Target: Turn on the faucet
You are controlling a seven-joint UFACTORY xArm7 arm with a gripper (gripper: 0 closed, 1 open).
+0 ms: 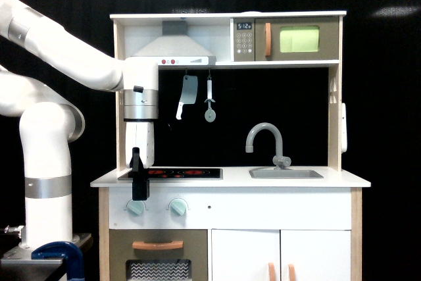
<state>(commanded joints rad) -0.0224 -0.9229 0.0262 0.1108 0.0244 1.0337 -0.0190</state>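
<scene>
At the worktop's (230,178) front left corner hangs the gripper (138,189), its opening impossible to judge edge-on; the faucet (266,141) stands well apart by the sink (285,174).

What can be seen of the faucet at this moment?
The faucet is grey, plastic-looking, with a tall arched gooseneck spout curving toward the exterior view's left and a small lever knob at its base. It stands upright at the back of the sink. Nothing touches it; the gripper hangs far off, by the stovetop.
</scene>
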